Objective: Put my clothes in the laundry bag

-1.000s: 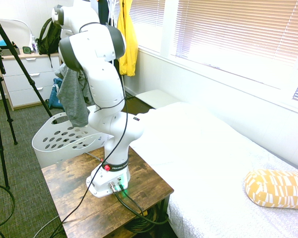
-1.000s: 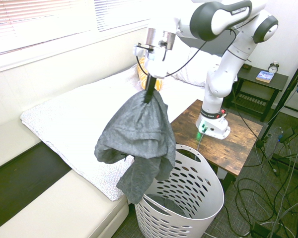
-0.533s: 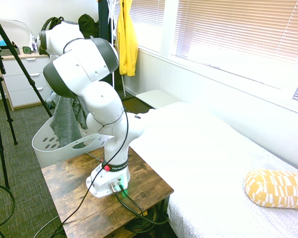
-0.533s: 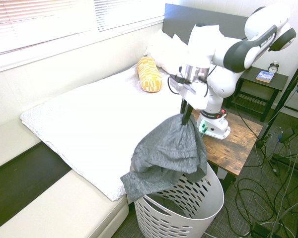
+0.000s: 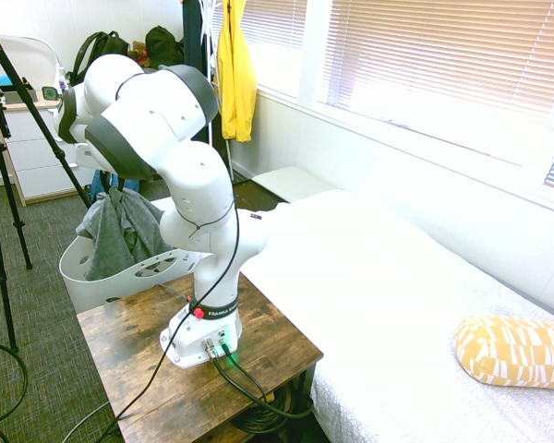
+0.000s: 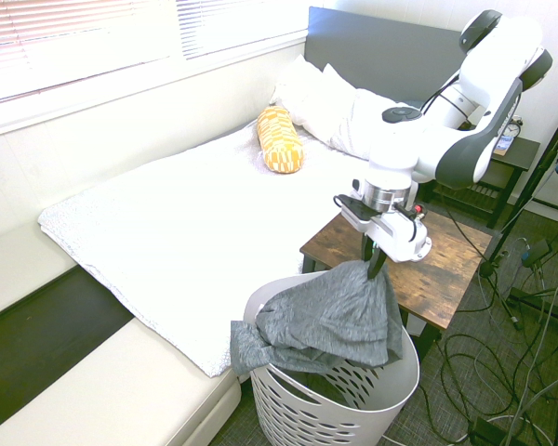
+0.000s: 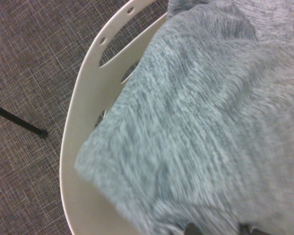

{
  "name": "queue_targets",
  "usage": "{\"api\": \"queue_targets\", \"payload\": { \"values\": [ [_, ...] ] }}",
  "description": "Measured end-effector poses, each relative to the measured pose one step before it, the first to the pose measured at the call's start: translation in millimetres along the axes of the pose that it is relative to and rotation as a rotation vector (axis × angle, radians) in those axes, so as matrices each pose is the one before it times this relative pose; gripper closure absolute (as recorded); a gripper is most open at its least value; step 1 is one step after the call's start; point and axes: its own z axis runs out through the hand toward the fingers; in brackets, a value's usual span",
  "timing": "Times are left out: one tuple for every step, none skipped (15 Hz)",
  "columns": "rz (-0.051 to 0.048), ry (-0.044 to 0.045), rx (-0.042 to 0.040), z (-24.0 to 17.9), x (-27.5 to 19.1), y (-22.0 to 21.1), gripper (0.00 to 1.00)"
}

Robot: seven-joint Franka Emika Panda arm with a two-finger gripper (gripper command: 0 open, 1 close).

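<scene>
The dark-grey heathered clothes (image 6: pixel 327 316) hang bunched over the mouth of the white laundry bag (image 6: pixel 372 409), a holed plastic basket on the carpet beside the bed. Part of the fabric drapes over the basket's rim toward the bed. My gripper (image 6: pixel 375 264) is just above the basket, shut on the top fold of the clothes. From the other side the clothes (image 5: pixel 118 231) sit in the laundry bag (image 5: pixel 97 272), with the gripper's fingers showing below the arm. The wrist view fills with the grey clothes (image 7: pixel 206 122) over the basket's white rim (image 7: pixel 83 112).
A wooden side table (image 6: pixel 446 265) stands right behind the basket and bears the arm. The white bed (image 6: pixel 186 223) with a yellow patterned pillow (image 6: pixel 279 139) lies alongside. A yellow jacket (image 5: pixel 235 74), a backpack (image 5: pixel 97 46) and a dresser (image 5: pixel 42 148) stand beyond the basket.
My gripper has come down and toward the side table with the clothes. The garment hung mostly above the basket before; now its bulk rests on and inside the rim.
</scene>
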Motion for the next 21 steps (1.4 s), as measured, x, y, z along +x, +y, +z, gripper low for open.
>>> {"api": "queue_targets", "payload": {
  "values": [
    [0.00038, -0.00201, -0.00123, 1.97, 1.62, -0.72, 0.00],
    [0.00172, -0.00287, -0.00119, 1.79, 1.75, -0.62, 0.00],
    [0.00130, -0.00308, -0.00012, 1.68, 1.37, -0.69, 0.00],
    [0.00283, -0.00264, 0.00066, 1.27, 1.85, -0.69, 0.00],
    [0.00637, 0.00027, -0.00009, 0.22, 3.89, -0.44, 0.00],
    [0.00846, 0.00669, -0.00026, -1.64, 7.32, -0.39, 0.00],
    [0.01631, 0.01843, -0.00173, -2.82, 14.18, 0.05, 0.00],
    [0.03012, 0.02397, -0.00531, -1.91, 23.05, 1.01, 0.00],
    [0.03664, 0.02475, -0.00923, 0.70, 30.41, 1.96, 0.00],
    [0.04494, 0.03165, -0.01352, 5.33, 39.95, 3.88, 0.00],
    [0.04843, 0.02892, -0.02161, 10.37, 43.32, 6.18, 0.00],
    [0.04447, 0.01879, -0.02152, 13.26, 44.02, 7.09, 0.00],
    [0.04525, 0.01245, -0.02091, 13.31, 43.97, 9.30, 0.00],
    [0.04793, 0.01238, -0.02001, 9.93, 40.73, 11.90, 0.00],
    [0.05014, -0.00025, -0.01335, 8.40, 40.70, 14.71, 0.00],
    [0.04685, -0.00841, -0.00749, 5.61, 39.68, 17.68, 0.00],
    [0.04501, -0.00391, -0.00251, 1.80, 36.39, 20.53, 0.00],
    [0.04290, -0.00183, 0.00439, -1.68, 34.57, 21.93, 0.00],
    [0.03609, -0.00099, 0.00986, -3.54, 30.24, 22.59, 0.00],
    [0.03408, 0.00083, 0.01143, -4.60, 29.80, 26.30, 0.00],
    [0.03308, 0.00547, 0.01321, -6.29, 26.99, 28.08, 0.00]
  ]
}}
